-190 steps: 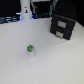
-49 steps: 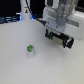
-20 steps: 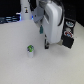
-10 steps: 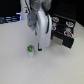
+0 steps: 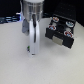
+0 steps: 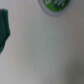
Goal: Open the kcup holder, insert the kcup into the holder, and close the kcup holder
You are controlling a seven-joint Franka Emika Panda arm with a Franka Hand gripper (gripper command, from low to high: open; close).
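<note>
The kcup holder (image 5: 60, 31), a black boxy unit, stands at the exterior view's right. Its drawer is pulled out, and pods with reddish tops sit in the round slots. The kcup (image 5: 27, 48) shows only as a small green patch on the white table, right beside the lower end of my white arm. My gripper (image 5: 31, 52) hangs low over that spot, blurred, and its fingers cannot be made out. In the wrist view the kcup (image 6: 54, 3) shows its round green top at the picture's edge, on the white surface. One finger shows there.
The white table (image 5: 15, 65) runs round the arm. Dark equipment (image 5: 7, 17) stands along the back at the exterior view's left. A blurred dark green shape (image 6: 4, 31) shows at the wrist view's edge; it is one of my fingers.
The arm has left the kcup holder, moved toward the exterior view's left and come down over the kcup. The holder's drawer, shut in the earliest frame, now stands open.
</note>
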